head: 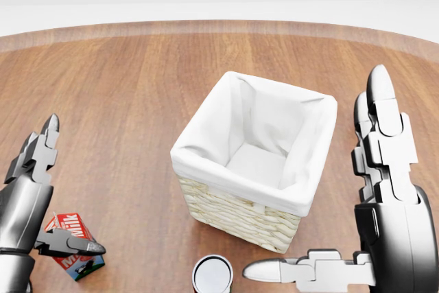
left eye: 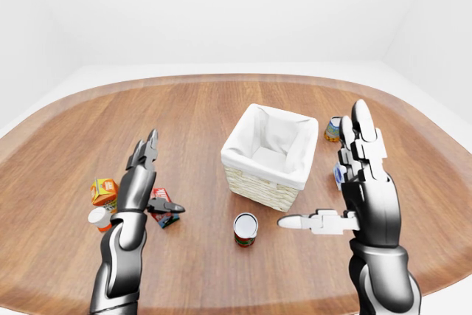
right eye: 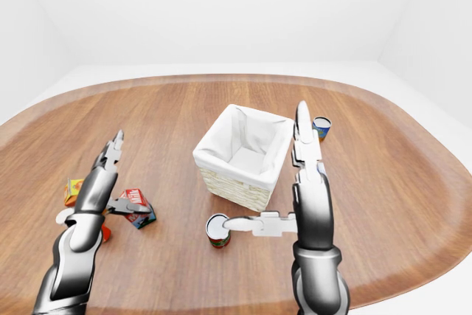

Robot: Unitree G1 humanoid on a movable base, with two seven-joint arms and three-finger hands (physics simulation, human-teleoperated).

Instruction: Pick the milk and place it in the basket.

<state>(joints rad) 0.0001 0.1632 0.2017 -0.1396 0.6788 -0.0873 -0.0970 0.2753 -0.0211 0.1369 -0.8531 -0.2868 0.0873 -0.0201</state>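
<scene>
Milk carton (right eye: 136,207) lies tipped on the tabletop (right eye: 177,116), left of the basket (right eye: 240,154); left robot hand (right eye: 110,182) open beside it, empty; likely light, stiff card; grip flat sides.

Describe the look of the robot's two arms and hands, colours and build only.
Both arms are glossy dark grey to black metal shading to silver, built from rounded, tube-like segments with ringed joints. The left hand and right hand each carry four blocky, stepped silver-grey fingers and a thumb ending in smooth tapered dark tips. No cables, sleeves or markings show.
</scene>
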